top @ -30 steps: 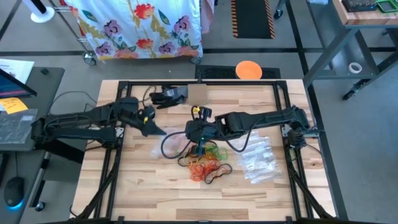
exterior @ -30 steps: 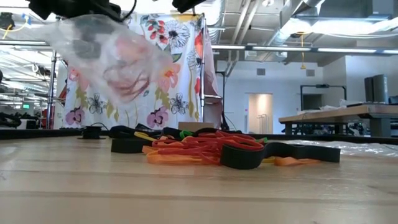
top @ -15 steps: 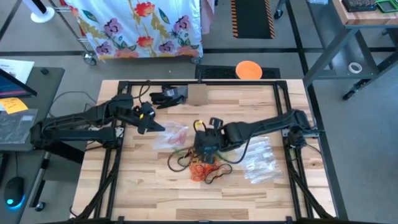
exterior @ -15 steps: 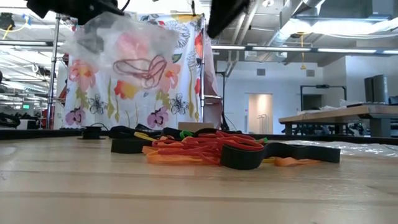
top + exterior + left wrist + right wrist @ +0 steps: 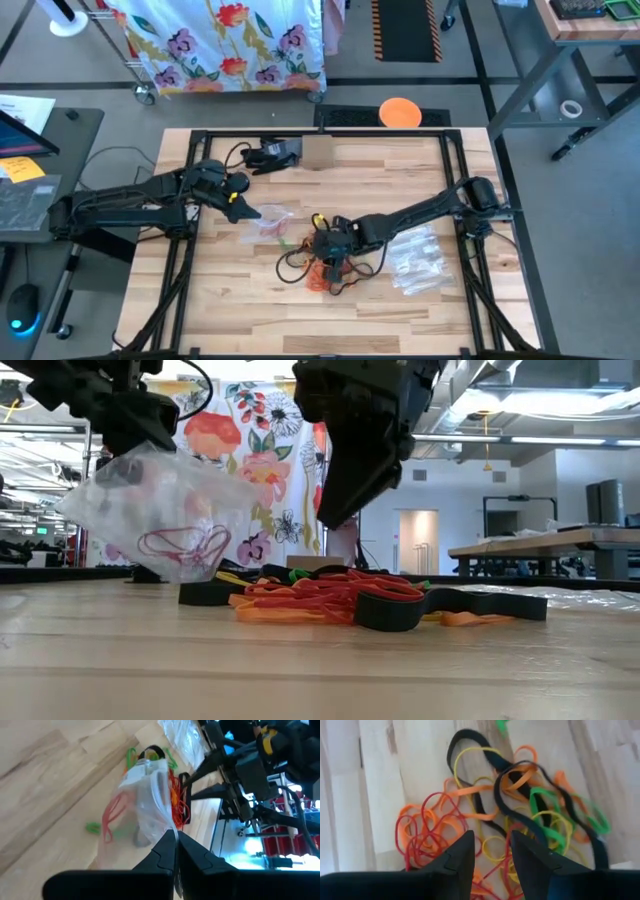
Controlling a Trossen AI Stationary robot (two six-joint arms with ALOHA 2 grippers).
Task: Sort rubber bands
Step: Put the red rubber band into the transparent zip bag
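Left gripper (image 5: 172, 851) fingers pinching clear bag (image 5: 268, 217), right gripper (image 5: 490, 852) fingers spread above rubber bands (image 5: 510, 815), bare wooden worktop (image 5: 220, 300) around, floral cloth (image 5: 225, 40) beyond.

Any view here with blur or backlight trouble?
Low view: bright room behind leaves the right gripper a dark silhouette; the clear bag reads hazy. Right wrist view: rubber bands soft, own fingers blurred. Left wrist view: left gripper pinching the bag, background overexposed.

A white floral-patterned cloth (image 5: 225, 45) is hanging on a wheeled metal rack beyond the light wooden slatted table (image 5: 215, 300), a round orange disc (image 5: 400, 112) is lying on the grey floor, and ceiling lights are shining overhead.
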